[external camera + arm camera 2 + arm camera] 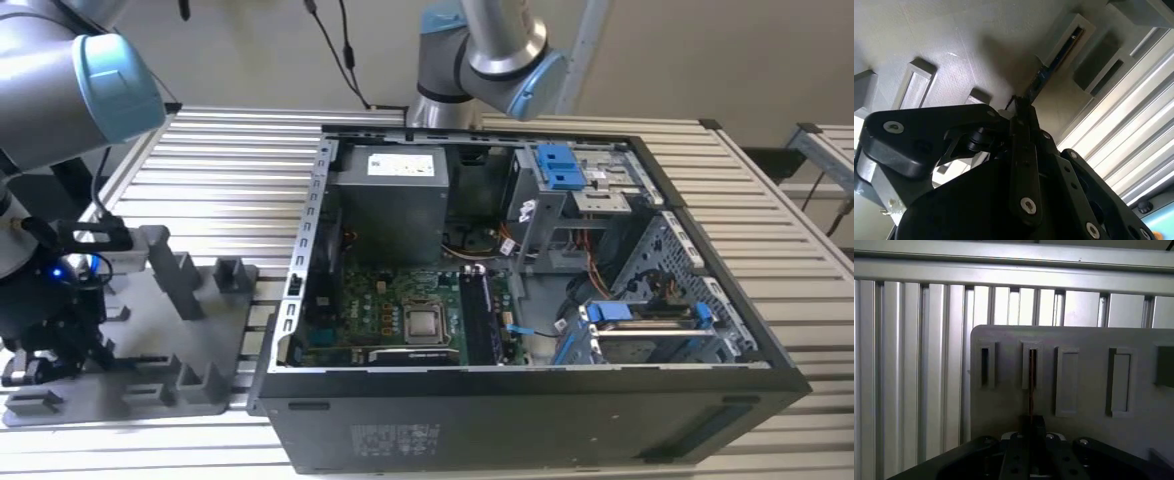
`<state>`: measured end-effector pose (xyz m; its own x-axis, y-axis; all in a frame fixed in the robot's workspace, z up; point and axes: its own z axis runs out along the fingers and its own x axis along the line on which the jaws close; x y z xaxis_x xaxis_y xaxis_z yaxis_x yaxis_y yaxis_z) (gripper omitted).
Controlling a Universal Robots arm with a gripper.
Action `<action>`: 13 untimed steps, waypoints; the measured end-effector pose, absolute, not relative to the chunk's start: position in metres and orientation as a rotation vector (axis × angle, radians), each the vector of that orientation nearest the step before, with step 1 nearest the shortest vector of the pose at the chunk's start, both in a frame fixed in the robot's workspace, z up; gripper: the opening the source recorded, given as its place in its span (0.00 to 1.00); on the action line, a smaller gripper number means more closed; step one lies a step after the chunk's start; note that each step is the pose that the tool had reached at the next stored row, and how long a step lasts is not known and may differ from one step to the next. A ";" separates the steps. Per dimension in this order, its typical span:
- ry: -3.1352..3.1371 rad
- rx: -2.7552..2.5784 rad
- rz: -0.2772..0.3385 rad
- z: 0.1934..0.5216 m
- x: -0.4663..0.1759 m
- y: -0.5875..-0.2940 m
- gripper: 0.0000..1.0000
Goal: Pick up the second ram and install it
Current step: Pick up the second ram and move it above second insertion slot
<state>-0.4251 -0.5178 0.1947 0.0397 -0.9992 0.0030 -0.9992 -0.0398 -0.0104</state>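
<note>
First wrist view, ram (1031, 375) partly behind pincer (1032, 422)

Grey slotted holder (1089, 347) with second ram (1032, 382) edge-on

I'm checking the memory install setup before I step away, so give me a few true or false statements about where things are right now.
The computer case lies open, its motherboard showing. True.
The second ram stands in a slot of the grey holder. True.
The gripper is inside the case. False: it is over the holder, close to the ram.
The holder rests on a wooden table. False: the table is slatted metal.
</note>
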 end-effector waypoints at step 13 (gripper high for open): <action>2.173 -2.261 -0.015 0.219 -0.425 -0.518 0.14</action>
<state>-0.4251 -0.5178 0.2188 0.0397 -0.9992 0.0029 -0.9992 -0.0397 -0.0105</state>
